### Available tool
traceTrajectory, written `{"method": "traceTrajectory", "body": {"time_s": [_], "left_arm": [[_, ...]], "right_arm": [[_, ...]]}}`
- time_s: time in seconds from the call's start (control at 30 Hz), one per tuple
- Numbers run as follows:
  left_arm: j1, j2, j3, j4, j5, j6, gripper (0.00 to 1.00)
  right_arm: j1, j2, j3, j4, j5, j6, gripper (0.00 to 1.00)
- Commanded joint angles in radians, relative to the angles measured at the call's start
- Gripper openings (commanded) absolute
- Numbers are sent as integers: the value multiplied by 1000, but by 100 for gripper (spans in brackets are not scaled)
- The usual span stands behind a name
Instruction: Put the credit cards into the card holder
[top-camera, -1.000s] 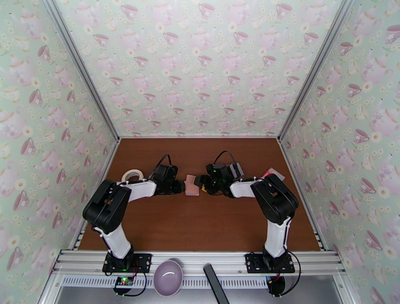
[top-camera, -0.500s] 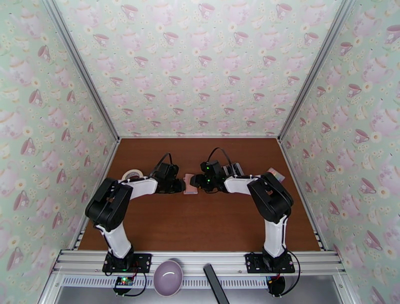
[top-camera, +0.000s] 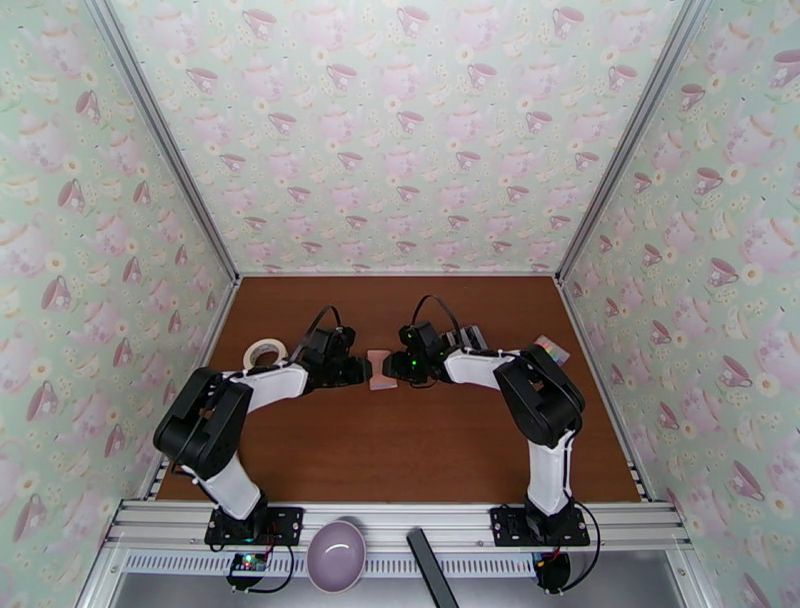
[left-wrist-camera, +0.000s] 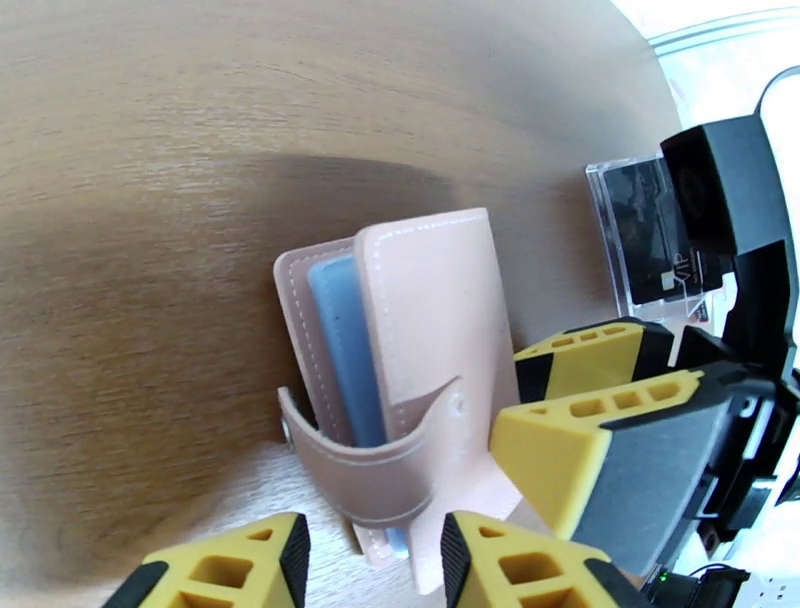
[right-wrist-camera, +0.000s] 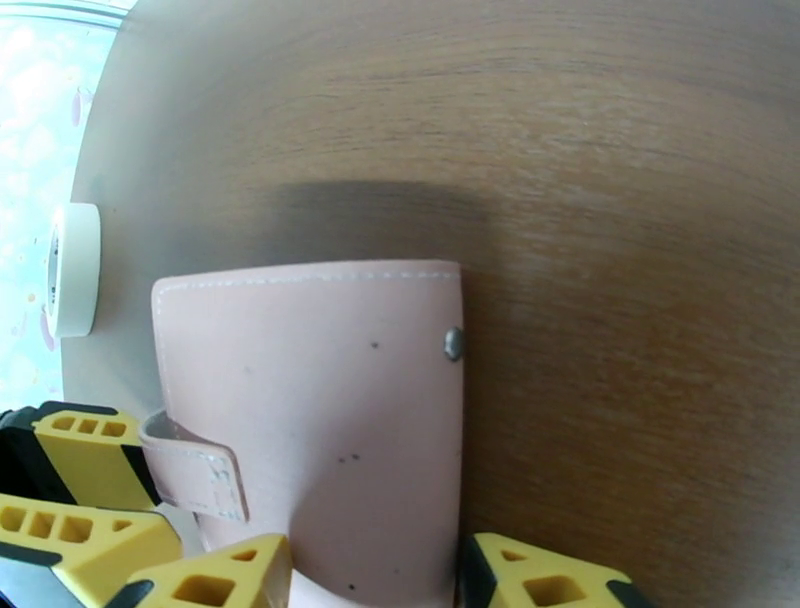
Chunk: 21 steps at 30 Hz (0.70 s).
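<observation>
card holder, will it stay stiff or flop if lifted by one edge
Likely floppy: the card holder gapes, its tab curving loosely. Probably light, since it looks thin. Its matte stitched cover should not be slippery.

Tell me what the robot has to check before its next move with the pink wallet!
1. Right tool gripping the card holder: ok, the holder fills the gap between its fingers.
2. Left tool gripping too: not ok, a gap shows beside one finger.
3. Snap tab undone: ok, its stud is bare.
4. Blue pockets spread open: not ok, covers nearly together.
5. Credit cards in a tool: not ok, they sit apart by the right arm.
</observation>
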<state>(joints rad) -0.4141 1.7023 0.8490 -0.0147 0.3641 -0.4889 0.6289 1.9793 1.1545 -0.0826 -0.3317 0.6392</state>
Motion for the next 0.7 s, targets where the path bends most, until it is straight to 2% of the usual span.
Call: {"method": "traceTrajectory", "body": {"time_s": [0.0,0.07,0.17,0.23,0.5,0.67], "left_arm": [[-4,35,40,17,27,-13,42],[-5,59,60,-15,5,-11,42],[-6,98,97,-86,-40,9,42],[-7,130,128,-140,-65,28,40],[-14,175,173,-257,-176,79,33],[-18,189,169,-245,-158,83,33]], "right_arm": [[16,44,14,-92,31,-19,47],[16,43,14,-88,29,-18,48],[15,38,11,-68,12,-15,62],[9,39,7,-41,-11,-10,65],[-16,62,-19,92,-136,50,67],[-43,104,-57,266,-250,140,65]]}}
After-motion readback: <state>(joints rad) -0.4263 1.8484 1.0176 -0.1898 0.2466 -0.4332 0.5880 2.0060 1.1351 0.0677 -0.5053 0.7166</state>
